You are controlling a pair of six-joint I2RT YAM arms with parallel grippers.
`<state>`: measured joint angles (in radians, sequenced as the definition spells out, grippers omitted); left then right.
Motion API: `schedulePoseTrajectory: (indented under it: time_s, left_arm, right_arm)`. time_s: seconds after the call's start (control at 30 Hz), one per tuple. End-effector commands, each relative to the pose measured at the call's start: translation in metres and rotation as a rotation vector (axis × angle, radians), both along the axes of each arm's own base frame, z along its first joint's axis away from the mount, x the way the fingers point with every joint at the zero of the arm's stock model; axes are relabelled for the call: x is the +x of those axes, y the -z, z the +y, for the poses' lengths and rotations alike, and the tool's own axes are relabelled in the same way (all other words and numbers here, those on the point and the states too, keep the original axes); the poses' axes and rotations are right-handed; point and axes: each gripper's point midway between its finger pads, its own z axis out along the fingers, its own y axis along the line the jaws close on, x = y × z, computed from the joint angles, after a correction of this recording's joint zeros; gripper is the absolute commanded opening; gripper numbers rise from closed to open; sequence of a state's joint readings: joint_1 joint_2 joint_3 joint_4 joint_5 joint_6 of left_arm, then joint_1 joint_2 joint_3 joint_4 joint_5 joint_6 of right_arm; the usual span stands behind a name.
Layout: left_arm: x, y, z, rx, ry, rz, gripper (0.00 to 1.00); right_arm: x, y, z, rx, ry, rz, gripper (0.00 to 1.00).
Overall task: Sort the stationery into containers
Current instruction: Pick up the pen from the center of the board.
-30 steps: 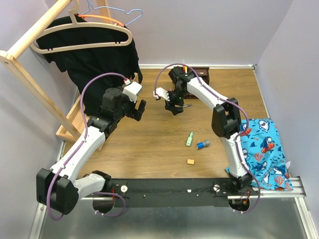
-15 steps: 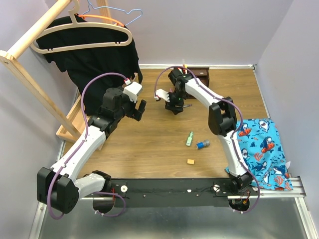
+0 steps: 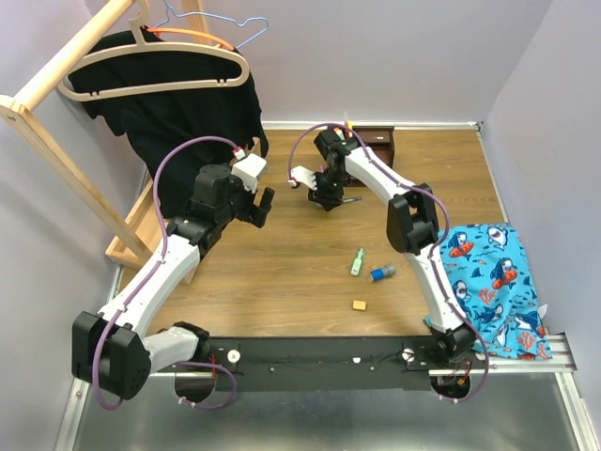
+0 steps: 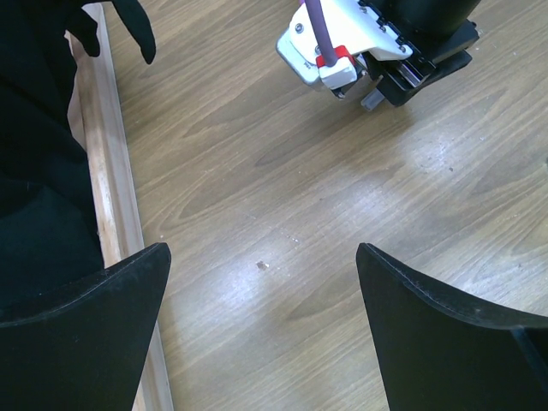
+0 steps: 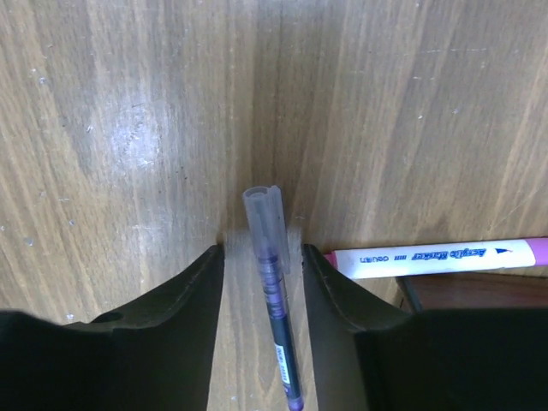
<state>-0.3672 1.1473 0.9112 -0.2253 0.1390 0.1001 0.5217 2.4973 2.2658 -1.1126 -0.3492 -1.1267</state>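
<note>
A purple pen (image 5: 272,282) with a clear cap lies on the wooden table between the fingers of my right gripper (image 5: 262,250). The jaws straddle it with a small gap on each side. A pink-tipped white pen (image 5: 437,257) lies just right of the right finger. In the top view this right gripper (image 3: 329,200) points down in front of the dark brown organizer (image 3: 376,141). My left gripper (image 3: 263,209) is open over bare wood (image 4: 263,257) with nothing in it. A green highlighter (image 3: 358,261), a blue-capped tube (image 3: 380,273) and a small orange eraser (image 3: 359,304) lie nearer the front.
A black garment (image 3: 188,103) hangs on a hanger from the light wooden rack (image 3: 56,141) at the back left, and its base rail (image 4: 111,171) runs beside my left gripper. A blue fish-print cloth (image 3: 493,282) lies at the right edge.
The right gripper has moved slightly back and left, lowered to the table, and its jaws have narrowed around the purple pen. The left arm has hardly moved.
</note>
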Motion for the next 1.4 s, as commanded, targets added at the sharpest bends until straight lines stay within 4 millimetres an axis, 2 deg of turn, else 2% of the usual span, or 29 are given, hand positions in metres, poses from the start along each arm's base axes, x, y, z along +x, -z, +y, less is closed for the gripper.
schedulePoseTrajectory:
  time_s: [0.0,0.2,0.37,0.5,0.63,0.8,0.9,1.0,1.13,1.17,1.23,1.27,1.33,1.37]
  left_arm:
    - [0.006,0.000,0.004,-0.009,-0.029,-0.008,0.99]
    - [0.008,0.000,0.005,-0.006,-0.033,-0.004,0.99]
    - [0.009,0.000,0.004,-0.008,-0.034,-0.004,0.99]
    - [0.008,0.002,0.003,-0.018,-0.033,0.004,0.99]
    - [0.008,0.000,0.002,-0.024,-0.030,0.002,0.99]
    - [0.008,-0.001,0.002,-0.021,-0.031,0.002,0.99]
    - [0.006,0.001,0.002,-0.019,-0.029,0.008,0.99]
    - [0.006,0.001,0.002,-0.023,-0.031,0.009,0.99]
    - [0.006,-0.001,0.003,-0.026,-0.037,0.006,0.99]
    - [0.006,-0.001,0.003,-0.025,-0.038,0.003,0.99]
    - [0.005,0.001,0.004,-0.023,-0.043,0.006,0.99]
    - [0.005,0.002,0.004,-0.025,-0.046,0.009,0.99]
    - [0.005,0.004,0.005,-0.026,-0.056,0.012,0.99]
    - [0.005,0.003,0.005,-0.033,-0.059,0.012,0.99]
  right_arm:
    - [-0.011,0.031,-0.012,-0.079,-0.024,0.084,0.47]
    - [-0.031,0.046,-0.021,-0.126,-0.071,0.167,0.38]
    - [-0.034,0.045,-0.019,-0.112,-0.073,0.147,0.43]
    - [-0.040,0.042,-0.017,-0.115,-0.091,0.155,0.42]
    - [-0.053,0.052,-0.025,-0.164,-0.095,0.206,0.39]
    - [-0.061,0.065,-0.029,-0.200,-0.077,0.247,0.27]
    - [-0.061,0.065,-0.025,-0.200,-0.056,0.241,0.18]
    - [-0.061,0.054,-0.019,-0.177,-0.033,0.232,0.12]
    - [-0.060,0.014,-0.001,-0.075,0.038,0.226,0.08]
    - [-0.055,-0.008,0.006,-0.032,0.056,0.194,0.06]
    - [-0.056,-0.032,0.019,0.040,0.123,0.201,0.03]
    - [-0.050,-0.057,0.027,0.101,0.149,0.159,0.01]
    - [-0.052,-0.081,0.037,0.183,0.217,0.171,0.01]
    - [-0.044,-0.094,0.046,0.241,0.229,0.132,0.01]
